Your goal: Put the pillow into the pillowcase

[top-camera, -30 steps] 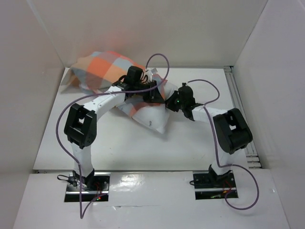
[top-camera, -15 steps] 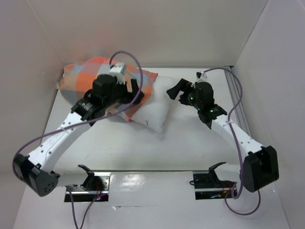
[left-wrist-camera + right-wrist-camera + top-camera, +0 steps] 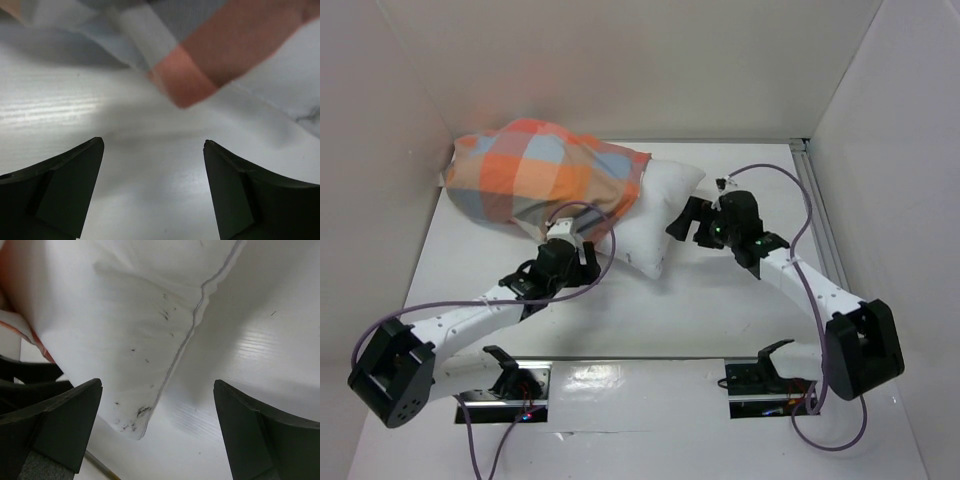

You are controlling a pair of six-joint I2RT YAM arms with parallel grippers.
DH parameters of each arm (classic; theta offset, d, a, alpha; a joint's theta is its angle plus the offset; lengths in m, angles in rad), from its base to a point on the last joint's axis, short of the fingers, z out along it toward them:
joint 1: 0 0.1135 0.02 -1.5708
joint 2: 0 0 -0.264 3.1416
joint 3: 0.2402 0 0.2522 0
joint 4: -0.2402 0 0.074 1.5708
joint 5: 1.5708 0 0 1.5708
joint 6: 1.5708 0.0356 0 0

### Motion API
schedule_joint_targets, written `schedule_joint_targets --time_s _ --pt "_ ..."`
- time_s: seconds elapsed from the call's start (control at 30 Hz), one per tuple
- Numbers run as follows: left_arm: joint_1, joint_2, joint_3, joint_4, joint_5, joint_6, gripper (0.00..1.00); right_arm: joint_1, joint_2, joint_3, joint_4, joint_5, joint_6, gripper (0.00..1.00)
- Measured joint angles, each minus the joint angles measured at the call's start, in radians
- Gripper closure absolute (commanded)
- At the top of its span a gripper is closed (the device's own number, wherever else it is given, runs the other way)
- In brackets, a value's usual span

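Note both end effectors: your left gripper point(image 3: 152, 150) stands with jaws apart and empty, just short of the pillowcase point(image 3: 545, 175) hem. Your right gripper point(image 3: 157, 390), likewise spread and holding nothing, faces a corner of the pillow point(image 3: 660, 210). Most of the pillow sits inside the checked sleeve at the far left of the table point(image 3: 740, 300); its right end protrudes. Risk: pushing that end with the hem unpinned would likely slide the whole bundle.

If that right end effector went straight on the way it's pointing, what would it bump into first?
The pillow: its seamed white corner lies just ahead of the open right end effector, seemingly close, though depth is hard to judge.
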Motion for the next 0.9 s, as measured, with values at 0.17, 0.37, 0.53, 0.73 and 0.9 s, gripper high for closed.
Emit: schedule_joint_targets --time_s 0.17,0.37,0.53,0.73,0.9 --pt "0.018 0.121 0.022 0.151 -0.041 0.002 0.17 0.001 0.084 0.000 0.023 -0.092 -0.026 0.00" --pt "0.069 0.255 0.095 0.213 -0.048 0.003 0.38 0.017 0.172 0.001 0.043 -0.183 -0.043 0.04" --pt "0.097 0.277 0.124 0.218 -0.047 0.011 0.67 0.026 0.227 0.015 0.074 -0.242 -0.048 0.10" --pt "0.126 0.272 0.127 0.204 -0.047 0.010 0.77 0.034 0.260 0.021 0.109 -0.285 -0.042 0.19" --pt "0.127 0.249 0.127 0.169 -0.045 0.004 1.00 0.035 0.277 0.038 0.149 -0.322 -0.011 0.73"
